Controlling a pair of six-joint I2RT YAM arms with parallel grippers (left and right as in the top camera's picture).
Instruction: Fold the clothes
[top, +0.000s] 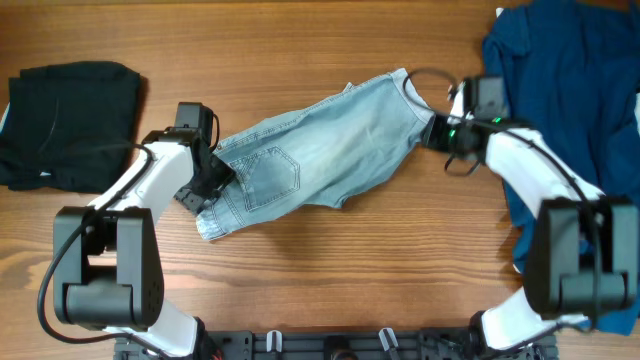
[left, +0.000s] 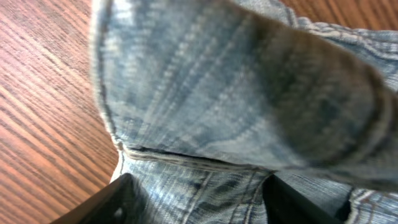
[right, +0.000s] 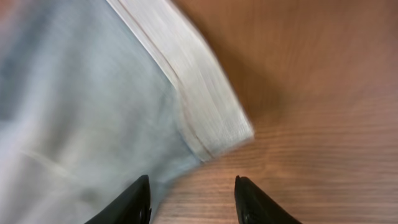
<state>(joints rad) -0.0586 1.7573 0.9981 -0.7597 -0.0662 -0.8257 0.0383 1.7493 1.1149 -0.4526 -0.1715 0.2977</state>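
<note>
The denim shorts (top: 320, 150) lie flat across the middle of the desk (top: 330, 290), slanting from a waistband nearer the near-left corner to a leg hem (top: 400, 85) pointing toward the far-right corner. A stitched back pocket (top: 270, 175) faces up.

The left gripper (top: 205, 188) sits over the waistband end. In its wrist view the jaws are spread wide and released, with denim lying between the two dark fingers (left: 112, 202).

The right gripper (top: 437, 130) is at the leg-hem end. Its jaws are also released: bare wood shows between the fingers (right: 252, 202), and the pale hem edge (right: 205, 106) lies just ahead of them.

A black garment (top: 70, 125) rests by the left edge, and a big dark-blue garment (top: 570, 100) covers the far-right corner.
</note>
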